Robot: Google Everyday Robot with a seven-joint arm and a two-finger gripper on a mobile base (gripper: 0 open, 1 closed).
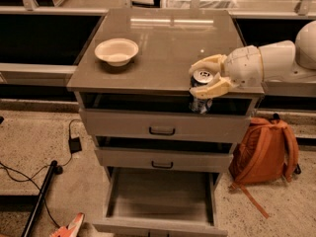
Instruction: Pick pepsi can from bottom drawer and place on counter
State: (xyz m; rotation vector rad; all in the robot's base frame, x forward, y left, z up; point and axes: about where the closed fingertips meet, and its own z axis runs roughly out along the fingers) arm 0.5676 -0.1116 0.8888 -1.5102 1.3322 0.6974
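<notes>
While the gripper (194, 79) reaches in from the right on its pale, rounded arm (261, 63), its two cream fingers (210, 62) are closed around the pepsi can (201, 103), one finger above the silver top and one below it. That top, with its pull tab, faces up towards the camera. The can is held at the front right edge of the worktop (163, 43), its top a little above the slab and its dark blue body hanging down in front of the gap over the top drawer (163, 125). It seems to be just off the cabinet front rather than touching it, though the angle makes that hard to judge.

On the left part of the worktop sits a white bowl (116, 51), well apart from the can and the gripper. Below, the top drawer and the middle drawer (163, 160) each stand out a little, both with black handles. The bottom drawer (160, 194) is pulled far out, showing its plain grey-brown floor.

An orange backpack (264, 149) leans on the floor to the right of the cabinet. To the left, black cables (29, 174) trail across the speckled floor past a small black adapter (75, 143)
</notes>
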